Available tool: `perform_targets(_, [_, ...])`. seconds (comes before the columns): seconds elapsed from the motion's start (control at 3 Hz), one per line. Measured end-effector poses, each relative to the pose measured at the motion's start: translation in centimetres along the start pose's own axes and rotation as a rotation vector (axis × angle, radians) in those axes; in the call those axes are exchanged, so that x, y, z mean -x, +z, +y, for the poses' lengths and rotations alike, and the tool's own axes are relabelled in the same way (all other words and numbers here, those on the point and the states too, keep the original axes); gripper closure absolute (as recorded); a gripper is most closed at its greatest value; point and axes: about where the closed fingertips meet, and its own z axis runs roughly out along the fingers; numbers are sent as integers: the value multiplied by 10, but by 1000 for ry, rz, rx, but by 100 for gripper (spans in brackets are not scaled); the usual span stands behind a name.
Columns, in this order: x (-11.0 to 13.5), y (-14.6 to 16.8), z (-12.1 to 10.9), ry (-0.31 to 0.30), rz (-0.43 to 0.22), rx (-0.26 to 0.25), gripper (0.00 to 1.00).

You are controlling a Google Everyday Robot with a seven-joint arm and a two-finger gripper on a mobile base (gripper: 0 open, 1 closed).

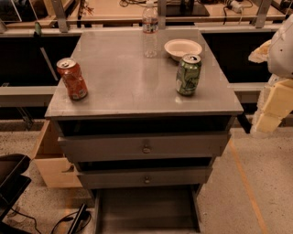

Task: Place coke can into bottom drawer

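A speckled floor [261,196] is spreading beneath a grey metal cabinet [146,146], with a wooden workbench [110,11] running behind it. The cabinet's flat top [123,77] is catching a dull sheen. The bottom drawer [146,210] is standing pulled out. The gripper [270,112] is hanging at the right edge, beside the cabinet; it is parted. A water bottle [149,29] and white bowl [182,48] are sitting at the rear, a green can [188,74] is standing front right, and the coke can [72,78] is standing upright near the front left edge.
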Motion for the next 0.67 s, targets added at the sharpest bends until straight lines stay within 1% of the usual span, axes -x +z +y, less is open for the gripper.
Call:
perform_targets(0.33, [0, 0, 0, 0, 0, 0, 0])
perform_targets(0.67, [18, -8, 0, 7, -66, -44, 0])
